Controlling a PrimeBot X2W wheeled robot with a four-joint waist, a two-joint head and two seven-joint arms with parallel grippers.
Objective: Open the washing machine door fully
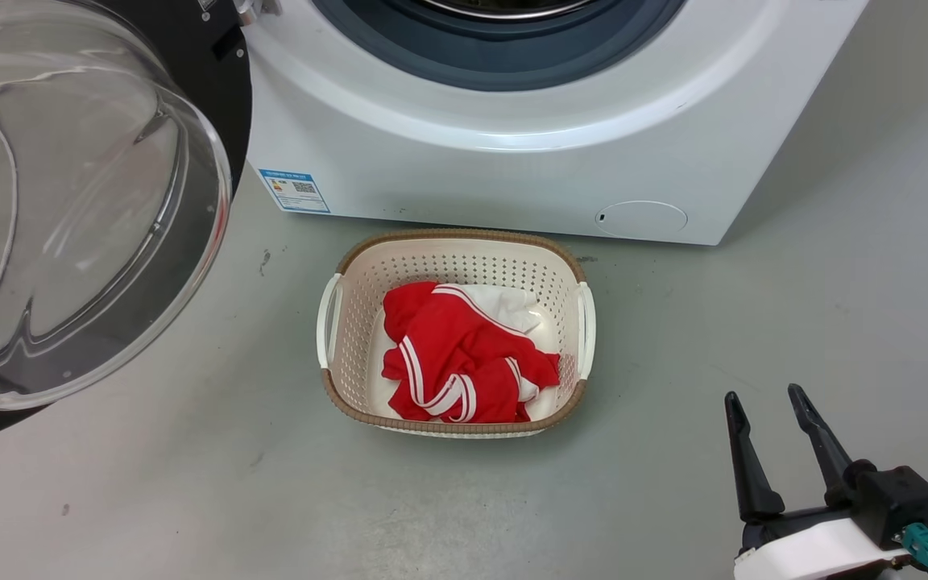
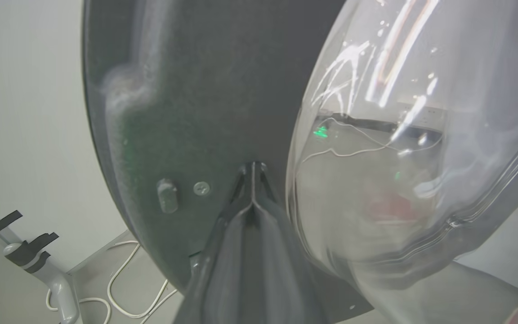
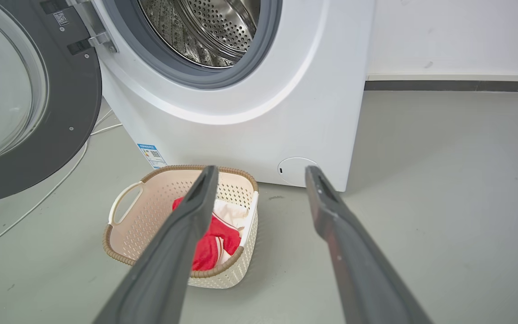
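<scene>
From my head, the washing machine door (image 1: 69, 209) stands swung wide at the left, a glossy black disc around a bulging clear bowl. My right gripper (image 1: 764, 396) is spread and empty. Left wrist: my left gripper (image 2: 253, 171) is pinched together at the door's grainy black face. Right wrist: the perforated steel drum (image 3: 214, 27) lies exposed.

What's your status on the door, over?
Left gripper jaws shut at washing machine door, open wide. Right gripper jaws open, empty. Laundry basket apart from door.
</scene>
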